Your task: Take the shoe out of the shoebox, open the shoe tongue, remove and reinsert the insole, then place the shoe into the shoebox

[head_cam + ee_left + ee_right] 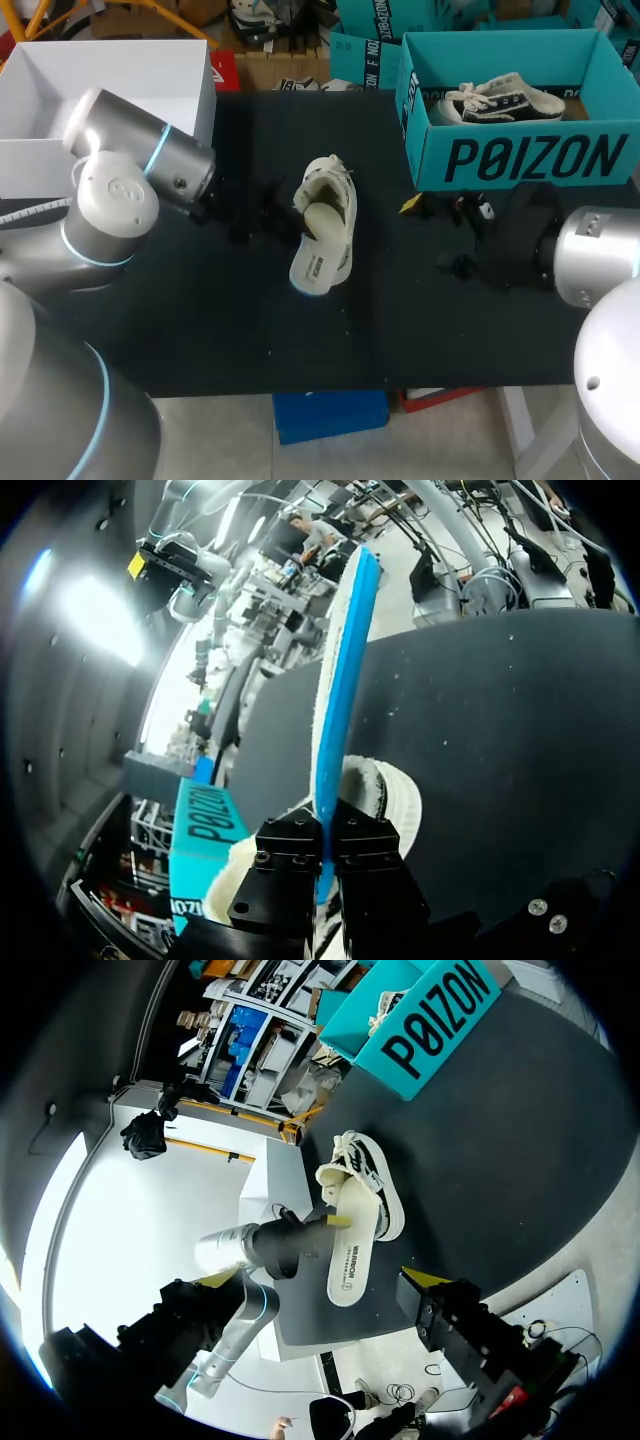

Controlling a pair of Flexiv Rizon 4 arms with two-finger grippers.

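The white sneaker (pixel 335 195) is laid on the black table mat (pixel 200 300), left of the teal shoebox (pixel 520 160), in which 1 other shoe (pixel 500 100) is seen. Its insole (pixel 340 680) is pinched edge-on between the closed fingers of the left gripper (pixel 325 845), with 1 end at the sneaker's opening and the rest projecting toward the near edge, judged so that it can be drawn out or fed back. The right gripper (pixel 320 1278) is held wide open and empty near the shoebox, apparently positioned to steady the sneaker.
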